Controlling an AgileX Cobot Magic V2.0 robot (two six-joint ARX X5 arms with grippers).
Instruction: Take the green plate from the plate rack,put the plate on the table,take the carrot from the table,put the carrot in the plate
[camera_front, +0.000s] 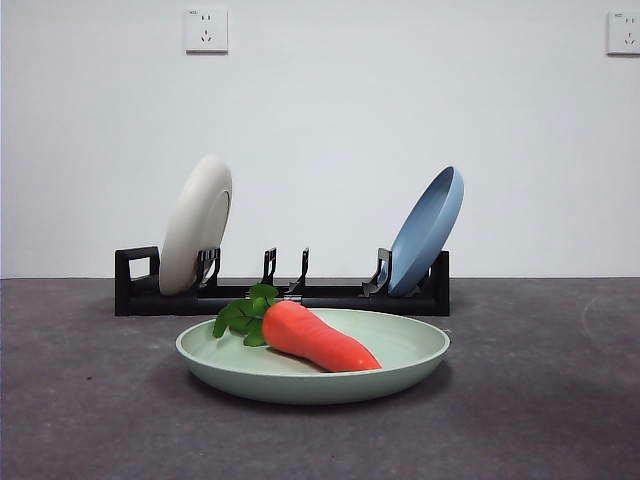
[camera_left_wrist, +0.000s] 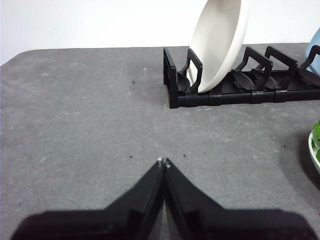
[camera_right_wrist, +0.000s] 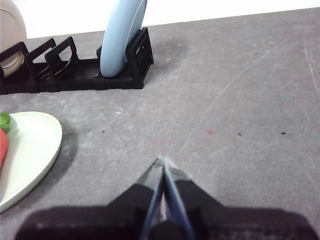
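Orange-red toy carrot, tapered, with dark green leaf tuft at thick end, lying on its side inside green plate, tip toward plate's right half, leaves toward rack. Likely light, rigid plastic with smooth, slightly slippery skin; best taken across thick middle, where taper does not push jaws off, and not by soft leaves. Pale mint plate resting flat on table, just in front of plate rack. Plate probably light and stiff, matte, not brittle-looking; raised rim the only real place to pinch, and shallow enough to slide if nudged.

Behind, long black rack with upright prongs and square loop handle at its left end in front view. Cream-white plate leaning in slot near handle; blue plate leaning at far end; middle prongs bare. White wall beyond, with two sockets high up.

Left gripper low over bare grey table, well apart from rack and plate, jaws pressed together, holding nothing. Right gripper likewise over bare table beside plate's edge, jaws closed tip to tip, empty. Neither arm visible in front view. Judged from this layout, both placements appear done.
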